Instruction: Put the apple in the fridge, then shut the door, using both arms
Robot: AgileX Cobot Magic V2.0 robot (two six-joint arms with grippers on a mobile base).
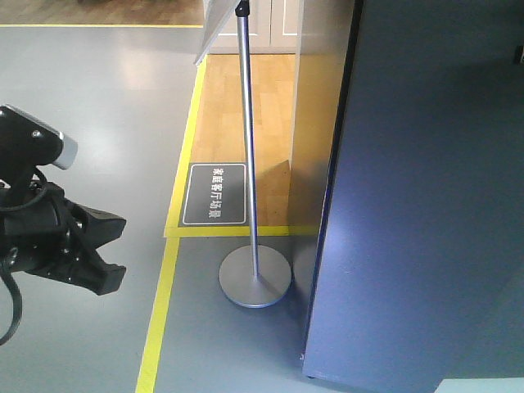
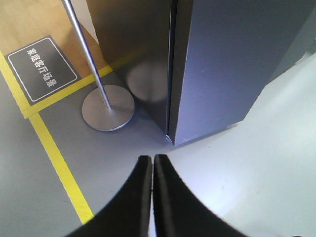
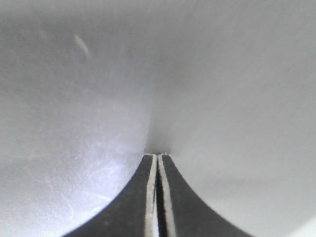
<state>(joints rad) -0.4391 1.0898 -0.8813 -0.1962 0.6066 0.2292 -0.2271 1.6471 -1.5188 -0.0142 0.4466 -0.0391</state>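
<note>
The left claw (image 2: 152,159) is hanging above the grey floor (image 2: 44,182) with its two black fingers (image 2: 140,187) pressed together and nothing between them. In the front-facing view the left arm (image 1: 49,225) is showing at the left edge, black with a light grey cap (image 1: 49,135) and cables looping below it. The right claw (image 3: 158,157) is sitting with its tips right against a pale white curved surface (image 3: 98,98); its pads (image 3: 150,197) are meeting along a thin line, empty as far as the view shows. What that white surface belongs to cannot be told. The fridge (image 1: 426,205) is standing at the right as a tall dark grey block, and the door (image 2: 227,64) is still slightly open, a narrow seam running down the corner. The apple is not showing in any view. Just beside the fridge a metal pole stand (image 1: 255,277) is resting on its round base, which sits just short of the yellow floor tape (image 1: 160,311). A dark floor sign (image 1: 214,194) with white characters is lying on the wooden floor (image 1: 237,106) beyond the tape.
</note>
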